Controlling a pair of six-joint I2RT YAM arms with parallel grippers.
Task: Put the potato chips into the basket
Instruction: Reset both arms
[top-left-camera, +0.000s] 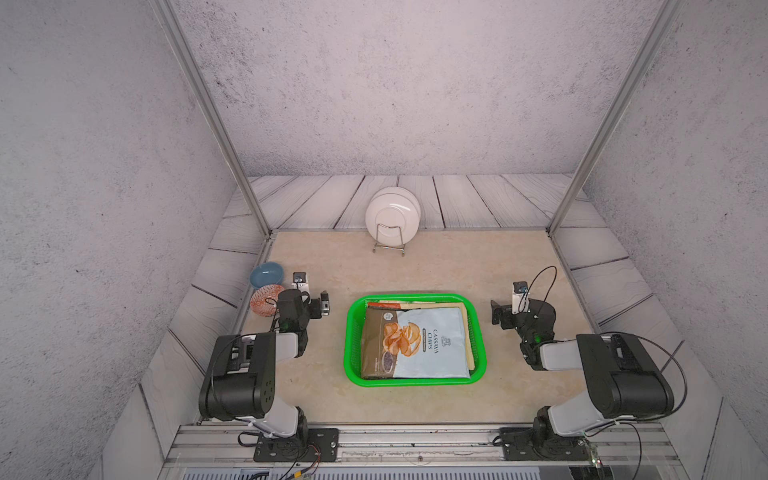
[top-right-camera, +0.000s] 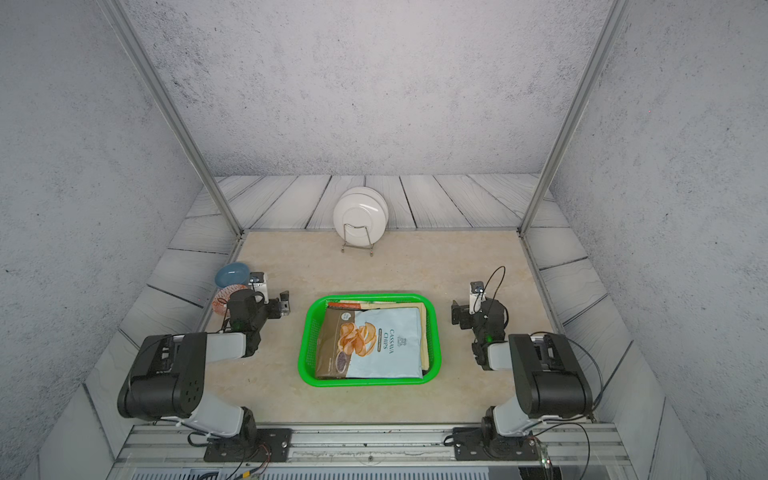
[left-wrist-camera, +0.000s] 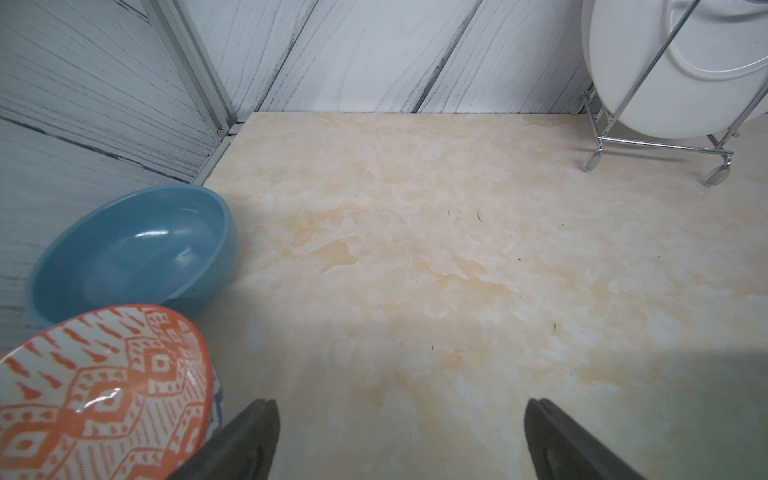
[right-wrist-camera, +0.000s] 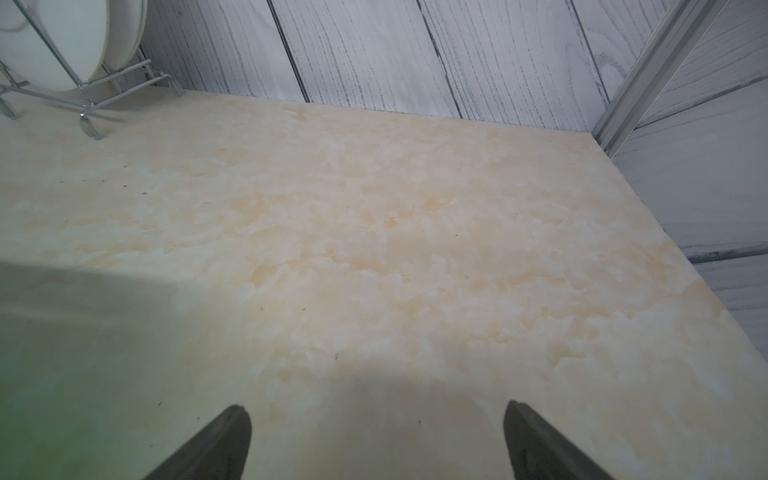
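The green basket (top-left-camera: 348, 340) (top-right-camera: 302, 345) stands in the middle of the table in both top views. A stack of potato chips bags fills it. A pale blue and brown bag (top-left-camera: 436, 349) (top-right-camera: 390, 349) lies flat on top, with an orange-edged bag (top-left-camera: 382, 304) showing under it. My left gripper (top-left-camera: 324, 304) (left-wrist-camera: 401, 405) hovers left of the basket, open, with bare table between its fingers. To the basket's right, my right gripper (top-left-camera: 495, 312) (right-wrist-camera: 376, 409) is open too and holds nothing.
White plates (top-left-camera: 392, 216) (left-wrist-camera: 665, 62) (right-wrist-camera: 62, 41) stand in a wire rack at the back of the table. A blue bowl (top-left-camera: 267, 274) (left-wrist-camera: 129, 249) and a red-patterned bowl (top-left-camera: 266, 300) (left-wrist-camera: 104, 390) sit at the left edge, close behind my left gripper.
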